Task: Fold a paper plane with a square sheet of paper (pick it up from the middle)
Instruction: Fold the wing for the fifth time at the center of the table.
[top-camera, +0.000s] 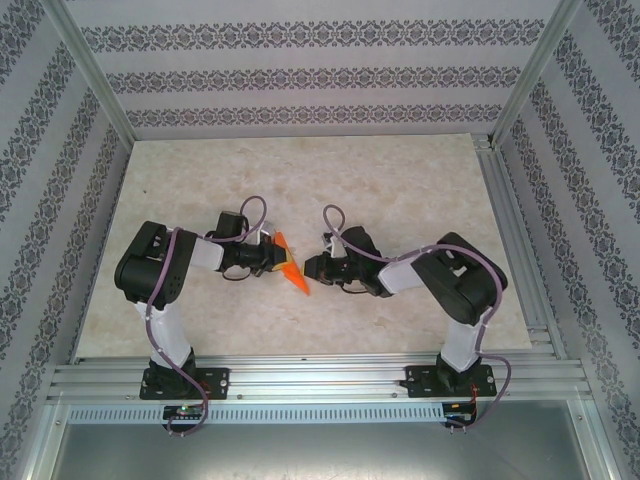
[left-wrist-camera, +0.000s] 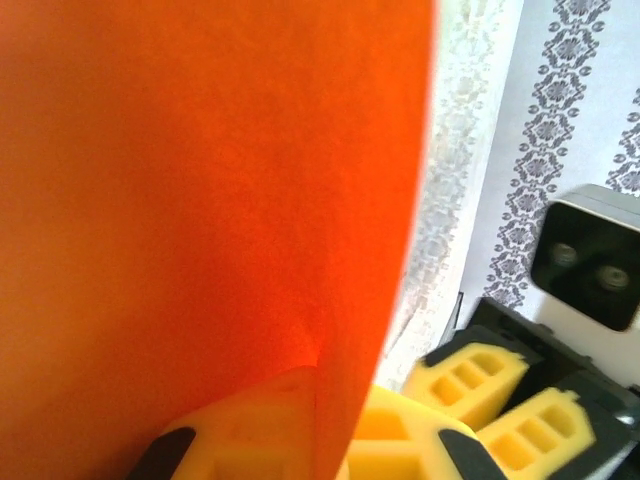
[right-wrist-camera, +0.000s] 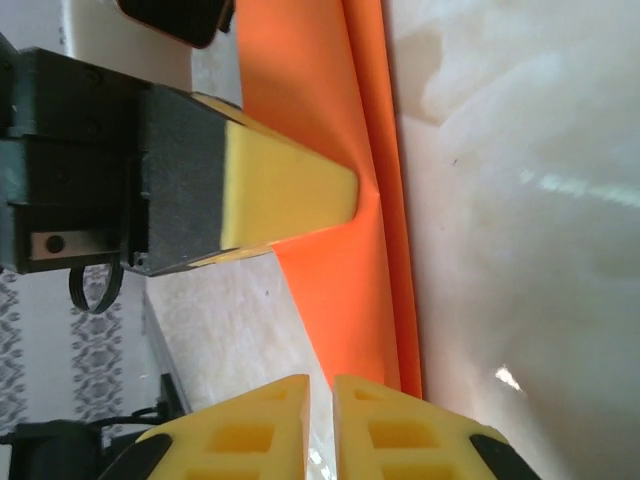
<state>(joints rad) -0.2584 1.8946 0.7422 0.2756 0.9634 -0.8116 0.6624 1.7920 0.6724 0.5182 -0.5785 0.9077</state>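
Mid-fold, pinches the creased orange paper (top-camera: 290, 265) in the left fingers (right-wrist-camera: 290, 190), right fingers (right-wrist-camera: 400, 440) nearly closed and empty at its 3 o'clock; next likely calls for gripping the free edge.

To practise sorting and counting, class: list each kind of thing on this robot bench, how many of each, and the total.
Orange paper: 1
Robot arms: 2 (left arm, right arm)
Grippers: 2 (left gripper, right gripper)
Table: 1
Total: 6
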